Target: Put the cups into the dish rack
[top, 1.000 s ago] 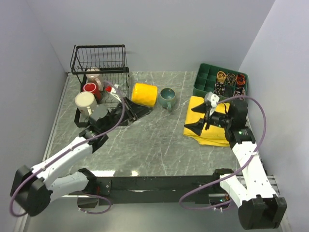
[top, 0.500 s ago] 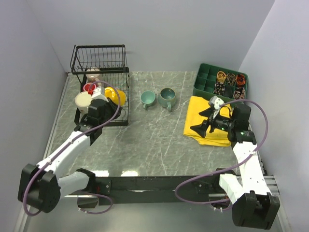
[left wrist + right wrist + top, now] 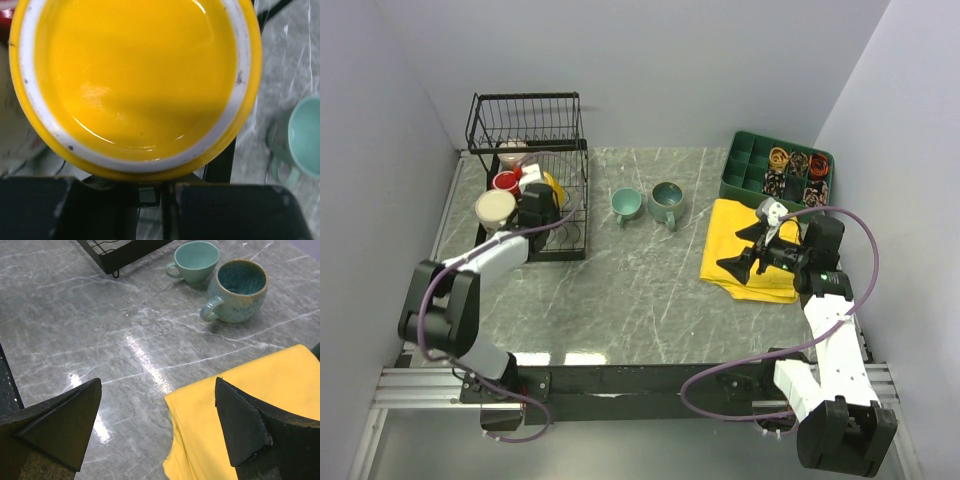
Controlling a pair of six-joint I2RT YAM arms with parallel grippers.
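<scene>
Jaws: left pair narrow on the yellow mug at the rack, right pair wide and empty.

The left gripper (image 3: pixel 162 189) pinched the yellow mug (image 3: pixel 135 75) by its handle, inside the dish rack (image 3: pixel 525 100) at the far left. Glazed ceramic probably handles stiff, weighty, slick and chippable, so wall or handle suits. The right gripper (image 3: pixel 157 382) hovered over the yellow cloth (image 3: pixel 260 390). Its wrist view showed the handles of the pale teal mug (image 3: pixel 197 257) and the speckled teal mug (image 3: pixel 240 285). Only the overhead view showed the rack whole.

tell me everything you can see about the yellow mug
Glossy ceramic yellow mug, yellow inside and out, with an unglazed-looking whitish foot ring carrying small dark specks. Empty, base toward the left wrist camera. The left gripper grips its handle, holding it in the dish rack beside the red mug. Handle hidden.
</scene>
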